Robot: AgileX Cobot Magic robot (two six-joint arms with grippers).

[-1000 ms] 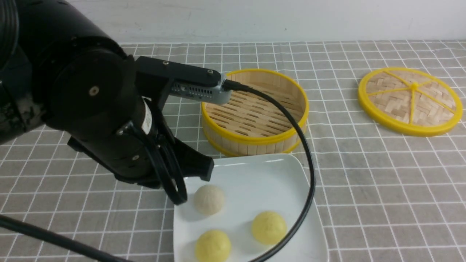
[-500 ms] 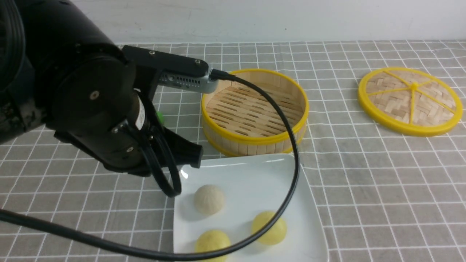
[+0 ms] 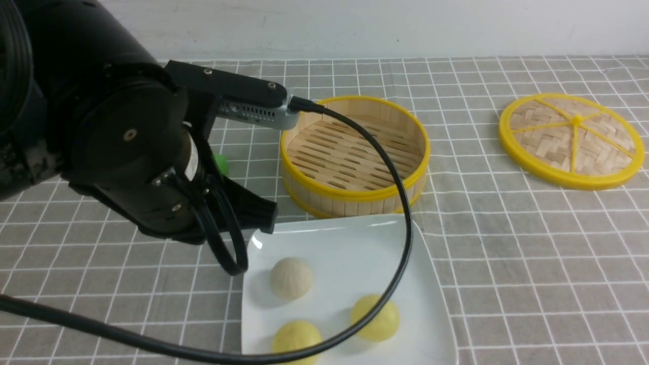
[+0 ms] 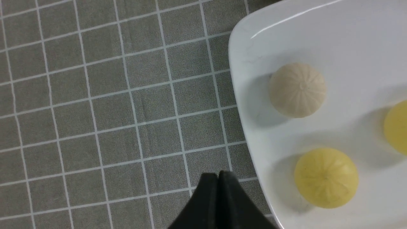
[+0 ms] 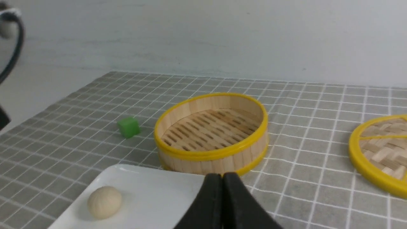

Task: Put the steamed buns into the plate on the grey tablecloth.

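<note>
The three steamed buns (image 4: 326, 177) sit apart from one another on the white square plate (image 3: 350, 243), which rests on the grey tablecloth (image 3: 512, 253) covering the tabletop. The off-white bun (image 3: 291, 277) lies nearest the left tool, one yellow bun (image 3: 298, 336) is at the plate's near edge, and the other yellow bun (image 3: 377, 319) is to its right. The left tool (image 4: 218, 175) has its jaws pressed together with nothing between them. Its tips hang over the cloth just beside the plate's left edge, touching no bun. The left arm fills the front view's left side, its wrist tilted down toward the plate's far left corner. Its black cable (image 3: 405, 228) loops across the plate in front of a yellow bun. The right tool (image 5: 222, 178) is likewise closed tight and empty, seen in its wrist view against the plate's edge, with the bamboo steamer (image 5: 211, 133) beyond it.
</note>
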